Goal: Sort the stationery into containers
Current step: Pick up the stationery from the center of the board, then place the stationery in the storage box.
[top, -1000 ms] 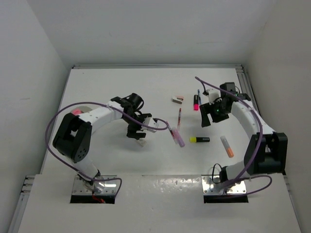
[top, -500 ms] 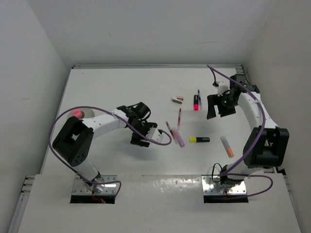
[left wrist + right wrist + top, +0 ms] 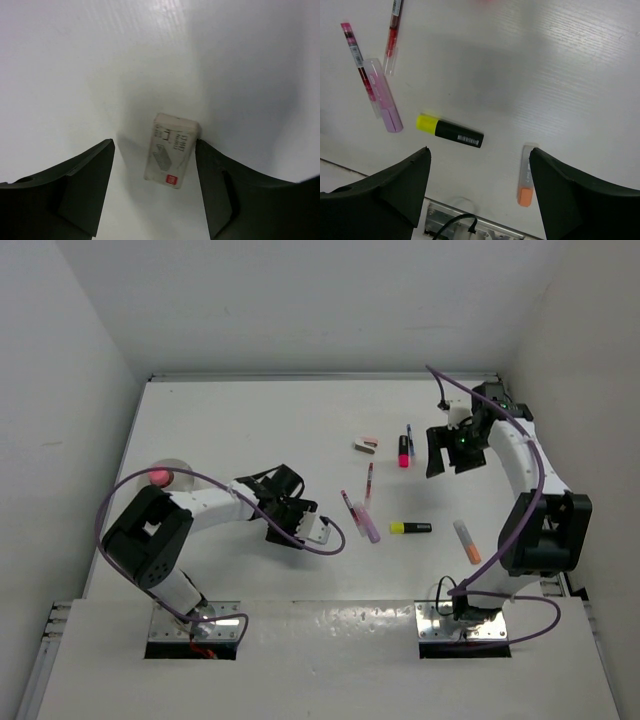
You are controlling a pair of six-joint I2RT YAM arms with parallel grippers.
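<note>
- At the table's 9 o'clock edge in the top view is the round pale dish point(image 3: 178, 464). The left arm partly hides it, and a pink item point(image 3: 160, 478) lies in it. Neither wrist view shows the dish.
- At 7 o'clock from table centre, the left gripper point(image 3: 290, 533) sits low. The top view hides what is beneath it. The left wrist view shows a white eraser block point(image 3: 171, 152) with a red label, flat on the table between the fingers point(image 3: 82, 185).
- The left fingers are spread wide and grip nothing. The eraser block lies nearer the right-side finger; whether they touch cannot be told.
- Loose around centre in the top view are a pink pen point(image 3: 349, 508), lilac marker point(image 3: 366, 526), red pen point(image 3: 368, 480), small stapler point(image 3: 366, 446), pink-red highlighter point(image 3: 404, 450), blue pen point(image 3: 409, 433), yellow-black highlighter point(image 3: 410, 528) and orange highlighter point(image 3: 467, 542).
- The right wrist view shows five of these. It does not show the small stapler, blue pen or pink-red highlighter.
- At 2 o'clock, the right gripper point(image 3: 450, 450) is raised. Its fingers point(image 3: 395, 187) are spread apart, empty and touching nothing.
</note>
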